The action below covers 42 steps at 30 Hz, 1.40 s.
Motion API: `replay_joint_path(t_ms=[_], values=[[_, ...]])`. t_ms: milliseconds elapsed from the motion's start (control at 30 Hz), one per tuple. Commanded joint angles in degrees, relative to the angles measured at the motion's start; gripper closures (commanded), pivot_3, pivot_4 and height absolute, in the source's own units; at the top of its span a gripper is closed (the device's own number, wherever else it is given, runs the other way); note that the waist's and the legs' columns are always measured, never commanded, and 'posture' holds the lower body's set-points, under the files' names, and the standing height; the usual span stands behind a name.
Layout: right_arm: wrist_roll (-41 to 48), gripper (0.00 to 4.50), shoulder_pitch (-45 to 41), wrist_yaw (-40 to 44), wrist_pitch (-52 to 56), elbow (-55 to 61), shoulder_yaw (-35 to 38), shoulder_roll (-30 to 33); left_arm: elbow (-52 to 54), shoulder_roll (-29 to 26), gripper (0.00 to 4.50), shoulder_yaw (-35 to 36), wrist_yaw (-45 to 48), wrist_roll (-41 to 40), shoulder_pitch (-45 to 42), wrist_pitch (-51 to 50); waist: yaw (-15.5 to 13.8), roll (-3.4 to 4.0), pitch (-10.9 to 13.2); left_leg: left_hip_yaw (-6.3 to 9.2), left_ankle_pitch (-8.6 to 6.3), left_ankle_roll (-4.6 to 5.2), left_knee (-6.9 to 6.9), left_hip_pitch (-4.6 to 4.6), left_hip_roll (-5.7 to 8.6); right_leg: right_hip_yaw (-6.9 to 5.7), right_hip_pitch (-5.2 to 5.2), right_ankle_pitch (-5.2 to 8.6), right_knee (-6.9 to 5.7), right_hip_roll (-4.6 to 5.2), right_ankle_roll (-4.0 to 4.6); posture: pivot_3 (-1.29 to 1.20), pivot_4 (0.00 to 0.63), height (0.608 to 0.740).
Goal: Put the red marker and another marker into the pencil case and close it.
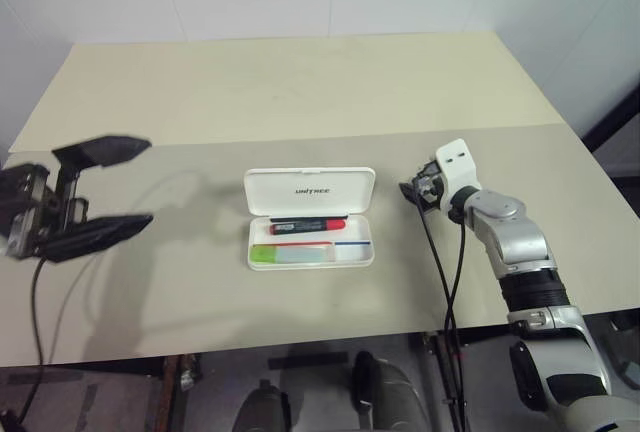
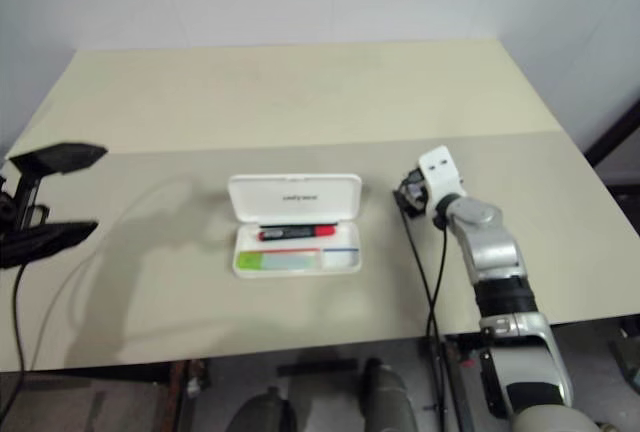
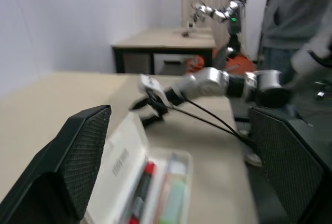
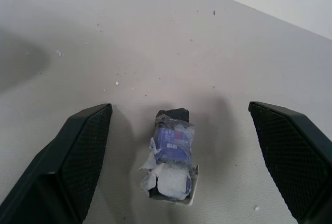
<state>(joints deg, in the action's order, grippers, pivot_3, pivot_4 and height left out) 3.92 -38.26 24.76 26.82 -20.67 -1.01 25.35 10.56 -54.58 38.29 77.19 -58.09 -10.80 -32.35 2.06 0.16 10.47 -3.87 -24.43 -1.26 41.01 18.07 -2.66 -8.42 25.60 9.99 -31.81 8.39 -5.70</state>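
- The pencil case (image 1: 310, 219) lies open near the middle of the tabletop (image 1: 300, 82), closer to its front edge than its back edge, lid standing at the back.
- The red marker (image 1: 308, 225) lies in the case's back half, lengthwise.
- The other marker (image 1: 290, 252) lies in the case just in front of it, toward the left end.
- My left gripper (image 1: 100, 197) hangs over the tabletop's left edge, left of the case.
- My right gripper (image 1: 418, 192) sits right of the case, with a small wrapped piece (image 4: 170, 154) on the tabletop between its fingers.

Bare table (image 1: 300, 102) around open pencil case (image 1: 310, 192)
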Motion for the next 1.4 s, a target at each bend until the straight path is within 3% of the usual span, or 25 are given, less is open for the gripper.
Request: replay_joint_path(t_ms=[33,500,900,1200,1400], values=[[-1.35,0.04,-0.61,-0.91,2.57,-5.12,-1.0,-1.53,-0.66,-2.07,0.0,3.09,2.85,1.34,3.01,0.96,0.14,-0.1,-0.06,0.0,0.01,-0.02,0.01,-0.03,-0.01,0.01,-0.01,0.01,-0.04,-0.01,0.02,0.0,0.15,0.74],[-2.16,0.04,-2.52,-1.47,2.33,-7.57,-1.54,-4.28,-7.92,6.75,0.0,-7.98,3.62,11.3,-1.62,15.45,1.4,-0.24,-0.16,-0.1,0.07,-0.1,0.0,-0.22,-0.09,0.12,-0.06,-0.05,-0.21,-0.08,0.21,0.0,0.15,0.74],[-2.12,0.04,-2.76,-1.88,3.35,-8.07,-1.67,-5.71,-13.02,11.76,0.0,-20.97,0.19,15.81,-17.67,15.9,1.59,-0.44,-0.27,-0.31,0.09,-0.12,-0.08,-0.47,-0.13,0.34,-0.12,-0.1,-0.23,-0.16,0.25,0.0,0.15,0.74],[-1.45,0.04,-0.58,-2.96,9.98,-4.78,-0.88,-5.91,-14.16,10.15,0.0,-22.98,0.69,17.49,-18.72,14.81,1.55,-0.44,-0.27,-0.55,0.08,-0.1,-0.31,-0.68,-0.17,0.56,-0.11,-0.1,-0.16,-0.24,0.25,0.0,0.15,0.74],[-0.67,2.03,0.56,-3.86,16.37,-1.64,-0.34,-6.7,-14.16,9.89,0.0,-22.66,0.65,17.39,-19.04,14.37,0.97,-0.54,-0.33,-0.57,0.07,-0.1,-0.36,-0.72,-0.17,0.59,-0.12,-0.09,-0.15,-0.25,0.26,0.0,0.15,0.74]])
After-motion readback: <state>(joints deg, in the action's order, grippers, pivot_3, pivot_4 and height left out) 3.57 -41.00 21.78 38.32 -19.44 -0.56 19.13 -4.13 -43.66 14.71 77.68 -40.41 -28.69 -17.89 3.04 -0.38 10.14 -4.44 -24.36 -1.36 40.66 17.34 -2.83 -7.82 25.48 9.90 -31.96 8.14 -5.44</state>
